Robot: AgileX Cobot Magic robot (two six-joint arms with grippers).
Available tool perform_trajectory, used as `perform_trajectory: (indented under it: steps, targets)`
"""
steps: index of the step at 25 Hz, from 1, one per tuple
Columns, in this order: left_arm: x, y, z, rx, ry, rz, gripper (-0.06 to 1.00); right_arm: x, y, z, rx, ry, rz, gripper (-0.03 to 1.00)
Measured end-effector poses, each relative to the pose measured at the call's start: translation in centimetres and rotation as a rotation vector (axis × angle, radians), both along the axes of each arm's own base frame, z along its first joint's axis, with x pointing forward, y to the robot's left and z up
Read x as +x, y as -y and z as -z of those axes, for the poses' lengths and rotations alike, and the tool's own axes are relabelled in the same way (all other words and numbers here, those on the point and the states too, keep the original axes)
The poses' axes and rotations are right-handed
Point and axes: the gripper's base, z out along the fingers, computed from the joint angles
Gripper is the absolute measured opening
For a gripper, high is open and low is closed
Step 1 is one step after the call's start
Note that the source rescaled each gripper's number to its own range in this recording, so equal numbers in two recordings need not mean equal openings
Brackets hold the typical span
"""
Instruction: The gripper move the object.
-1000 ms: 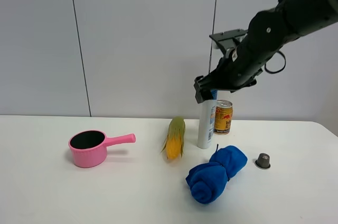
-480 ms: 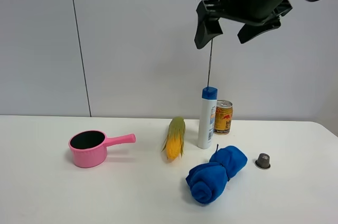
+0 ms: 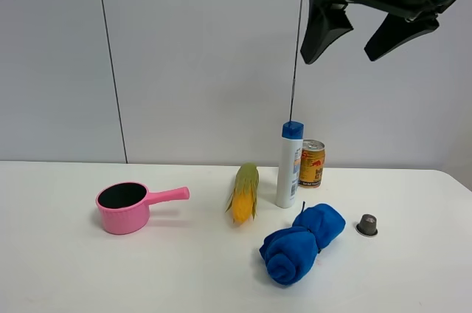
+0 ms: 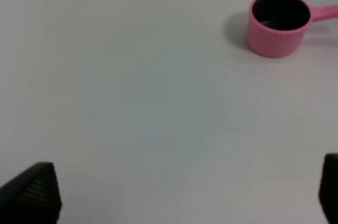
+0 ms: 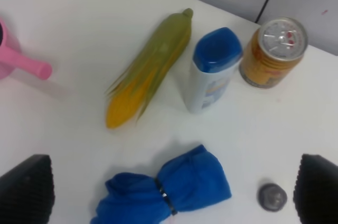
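The tall white bottle (image 3: 288, 165) with a blue cap stands upright on the table beside the gold can (image 3: 312, 163). It also shows in the right wrist view (image 5: 212, 70), seen from above. My right gripper (image 3: 361, 29) is open and empty, high above the bottle at the top of the exterior view. Its fingertips (image 5: 26, 189) frame the right wrist view. My left gripper's fingers (image 4: 31, 192) stand wide apart and empty over bare table; that arm is out of the exterior view.
A pink pot (image 3: 124, 206) with a handle sits at the left and also shows in the left wrist view (image 4: 279, 22). An ear of corn (image 3: 244, 193) lies left of the bottle. A rolled blue cloth (image 3: 301, 243) and a small grey capsule (image 3: 367, 224) lie in front.
My right gripper has left the bottle's top and risen high above it, still wide open. The bottle stays upright in place.
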Motion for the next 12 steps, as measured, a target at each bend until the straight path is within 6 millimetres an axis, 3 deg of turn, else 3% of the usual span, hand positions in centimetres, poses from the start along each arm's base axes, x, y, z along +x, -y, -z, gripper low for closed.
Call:
perform_trajectory:
  steps: [6, 12]
  targets:
    - [0.0, 0.0, 0.0, 0.0, 0.0, 0.0, 1.0, 0.2, 4.5, -0.1, -0.061, -0.077, 0.091, 0.99]
    - [0.0, 0.0, 0.0, 0.0, 0.0, 0.0, 1.0, -2.8, 10.1, -3.1, -0.08, -0.059, 0.254, 0.99]
